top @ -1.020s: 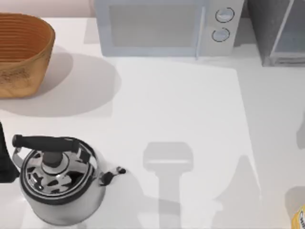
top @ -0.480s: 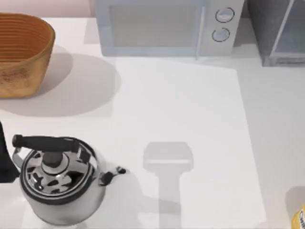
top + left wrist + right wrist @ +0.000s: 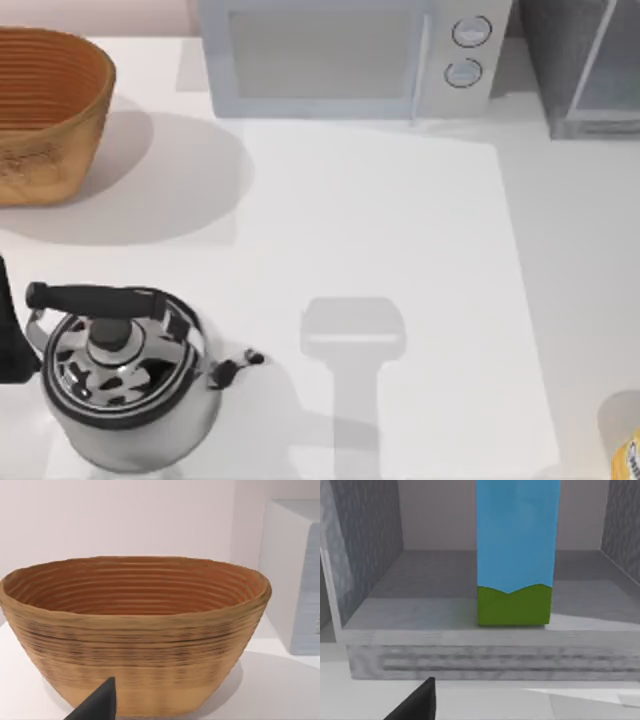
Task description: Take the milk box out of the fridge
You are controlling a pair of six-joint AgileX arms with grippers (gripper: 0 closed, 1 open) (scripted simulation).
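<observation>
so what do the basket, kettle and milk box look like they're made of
The basket looks like woven or coiled fibre, matte tan with ridged bands. The kettle seems to be polished metal, given its mirror reflections, with a matte black handle. The milk box looks like smooth printed carton, blue above green.

The kettle (image 3: 125, 385) is polished, mirror-bright metal with a matt black handle. The basket (image 3: 135, 630) looks like coiled woven fibre, ribbed and rough. The table (image 3: 380, 230) is smooth matt white. The microwave (image 3: 350, 55) has a smooth pale casing. The fridge (image 3: 370, 555) has speckled, stone-like grey walls; the milk box (image 3: 516, 550) looks like smooth carton.
</observation>
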